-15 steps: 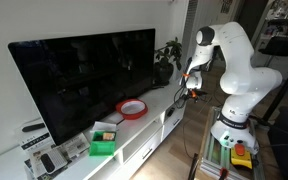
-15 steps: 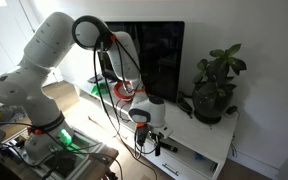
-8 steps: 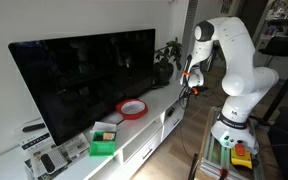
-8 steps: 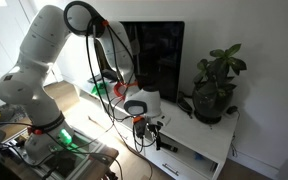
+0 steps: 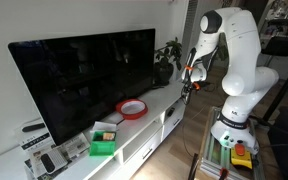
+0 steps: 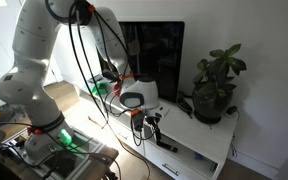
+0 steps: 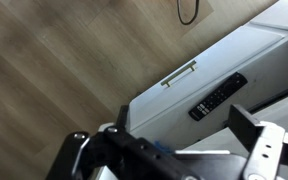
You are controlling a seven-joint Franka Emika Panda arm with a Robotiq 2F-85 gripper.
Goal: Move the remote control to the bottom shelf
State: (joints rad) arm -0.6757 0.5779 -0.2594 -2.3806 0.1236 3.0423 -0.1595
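The hand (image 7: 166, 142) was observed spread open and empty above the counter (image 7: 256, 52), inside which the remote control (image 7: 217, 97) was found lying.

In an exterior view, a large black flat-screen television (image 5: 84, 80) stands on a long, low white cabinet (image 5: 156, 128). Ranged along the cabinet top are a red-rimmed round dish (image 5: 133, 108), a green box (image 5: 104, 147) and white papers carrying dark gadgets (image 5: 49, 160). A potted green plant (image 5: 166, 58) occupies the far end. The white robot arm (image 5: 234, 60) stands in front of the cabinet, and its gripper (image 5: 190, 84) hangs just beside the plant.
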